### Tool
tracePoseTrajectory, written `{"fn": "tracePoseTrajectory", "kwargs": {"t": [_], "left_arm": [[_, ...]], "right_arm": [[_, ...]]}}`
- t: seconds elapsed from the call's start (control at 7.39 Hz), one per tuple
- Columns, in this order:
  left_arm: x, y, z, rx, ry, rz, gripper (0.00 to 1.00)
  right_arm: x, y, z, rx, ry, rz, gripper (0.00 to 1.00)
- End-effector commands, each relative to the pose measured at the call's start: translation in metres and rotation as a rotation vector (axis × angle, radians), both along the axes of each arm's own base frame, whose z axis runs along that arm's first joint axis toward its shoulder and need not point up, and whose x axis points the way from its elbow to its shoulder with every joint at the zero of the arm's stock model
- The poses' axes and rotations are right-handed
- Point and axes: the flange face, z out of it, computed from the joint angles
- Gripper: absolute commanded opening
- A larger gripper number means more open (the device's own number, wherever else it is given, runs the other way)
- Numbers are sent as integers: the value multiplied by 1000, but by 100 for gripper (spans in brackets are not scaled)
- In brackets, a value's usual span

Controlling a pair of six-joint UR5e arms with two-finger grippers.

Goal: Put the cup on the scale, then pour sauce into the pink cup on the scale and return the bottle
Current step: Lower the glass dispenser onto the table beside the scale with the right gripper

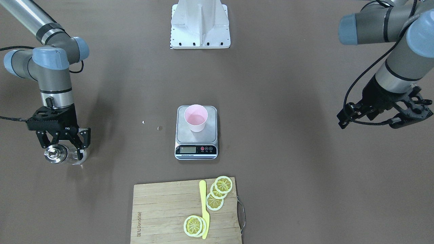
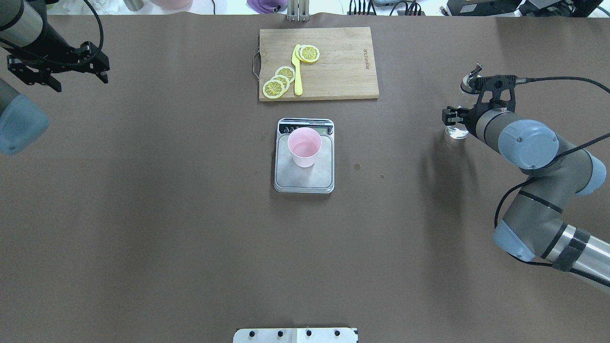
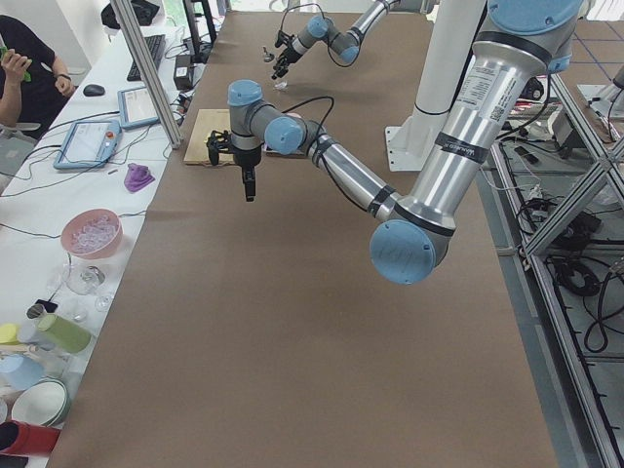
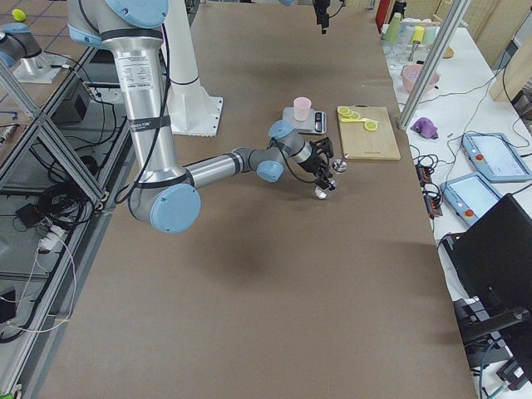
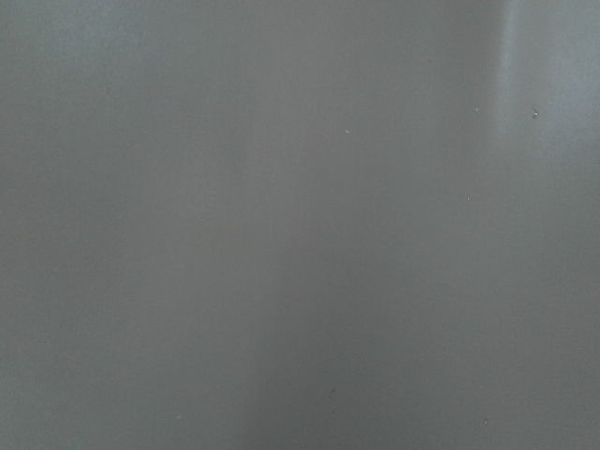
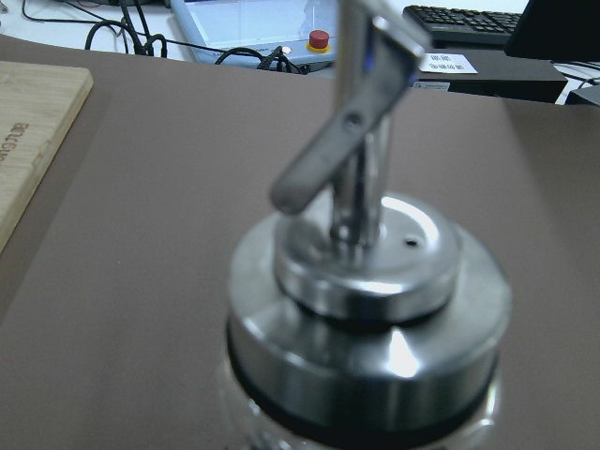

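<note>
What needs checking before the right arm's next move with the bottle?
1. Cup upright on scale: ok.
2. Bottle upright between the right gripper fingers: ok.
3. Grip firm on bottle: cannot tell.
4. Left gripper open and well off to the side of the scale: ok.
5. Scale display reading: cannot tell, too small.
</note>
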Motion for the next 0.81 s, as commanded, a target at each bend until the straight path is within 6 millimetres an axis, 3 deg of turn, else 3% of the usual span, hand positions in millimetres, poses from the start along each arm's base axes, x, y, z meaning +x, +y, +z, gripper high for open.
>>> {"fn": "tracePoseTrajectory", "kwargs": {"t": [0.0,0.27,0.68], "left_arm": [[1,0,1,-1,-1,2,98],[1,-1,2,0,-3,4,98],[2,-1,2,2,-4,9,98]], "right_arm": [[2,3,3,-1,5,-1,35],[2,4,4,-4,3,3,56],[6,9,11,-13,5,5,79]]}}
